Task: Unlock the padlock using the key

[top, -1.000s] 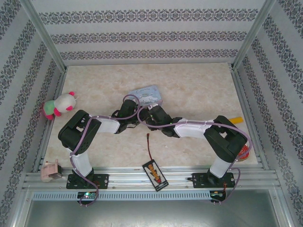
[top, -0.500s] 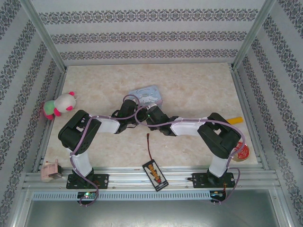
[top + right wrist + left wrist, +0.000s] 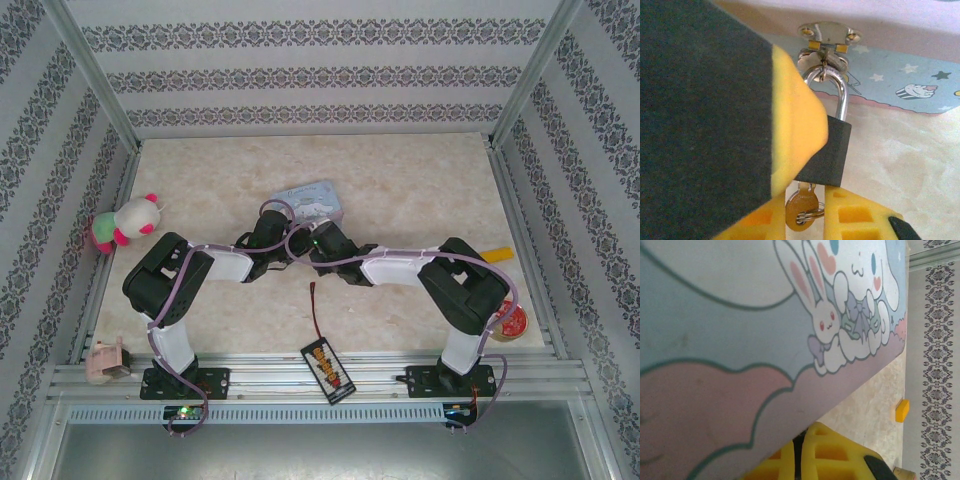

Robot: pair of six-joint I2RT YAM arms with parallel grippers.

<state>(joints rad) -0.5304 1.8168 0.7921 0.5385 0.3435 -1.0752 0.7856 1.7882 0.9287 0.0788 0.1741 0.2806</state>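
The padlock point(image 3: 827, 150) hangs at the front of the pale-blue cartoon tin point(image 3: 900, 75). Its silvery shackle point(image 3: 840, 95) is threaded through the tin's metal hasp point(image 3: 829, 34). The long axis runs nearly straight up and down in the right wrist view, leaning slightly, with the shackle end up and the keyhole end down. The key point(image 3: 801, 204) sits in that lower end in line with the body, its round bow pointing down. The right gripper point(image 3: 810, 197) has a yellow finger close on each side of the bow; whether they pinch it I cannot tell. The left gripper point(image 3: 802, 450) is beside the tin's printed lid, jaws drawn together with only a dark seam between.
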